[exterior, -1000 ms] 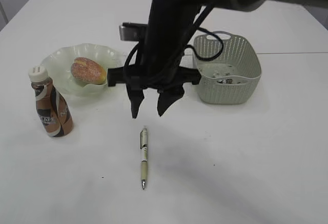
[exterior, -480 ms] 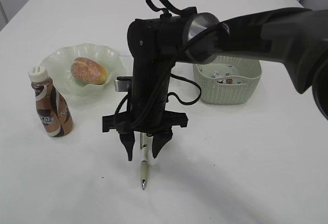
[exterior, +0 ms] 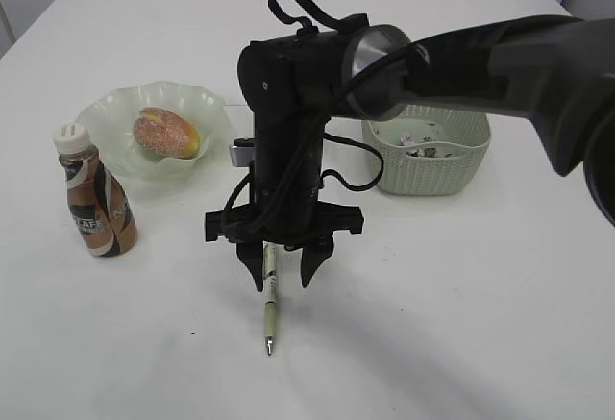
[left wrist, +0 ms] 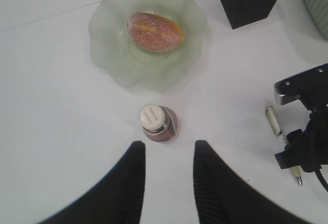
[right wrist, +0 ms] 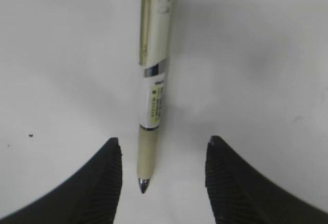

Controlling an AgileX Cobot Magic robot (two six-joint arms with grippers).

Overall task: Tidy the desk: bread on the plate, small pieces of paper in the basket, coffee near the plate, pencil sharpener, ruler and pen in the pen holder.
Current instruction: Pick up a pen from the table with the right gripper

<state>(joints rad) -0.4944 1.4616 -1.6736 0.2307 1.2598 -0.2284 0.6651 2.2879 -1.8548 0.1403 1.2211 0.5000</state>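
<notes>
A cream and white pen (exterior: 270, 297) (right wrist: 154, 80) lies on the white desk (exterior: 461, 305), tip toward the front edge. My right gripper (exterior: 280, 284) (right wrist: 163, 141) is open, one finger on each side of the pen's lower barrel, not touching it. My left gripper (left wrist: 169, 144) is open and empty, high above the coffee (left wrist: 158, 124) (exterior: 94, 204). The bread (exterior: 165, 133) (left wrist: 155, 31) lies in the plate (exterior: 110, 117) (left wrist: 102, 44). Small pieces of paper (exterior: 418, 146) lie in the basket (exterior: 432, 165). The pen holder (left wrist: 251, 6) stands to the right of the plate; the ruler and pencil sharpener are hidden.
The right arm (exterior: 288, 112) blocks the pen holder from the exterior view. The coffee stands just in front of the plate's left side. Bare tabletop lies round the pen and along the front edge.
The right gripper has come down from above the plate's level and forward, and its fingers now straddle the pen. The pen, the bottle and the left gripper have not moved.
</notes>
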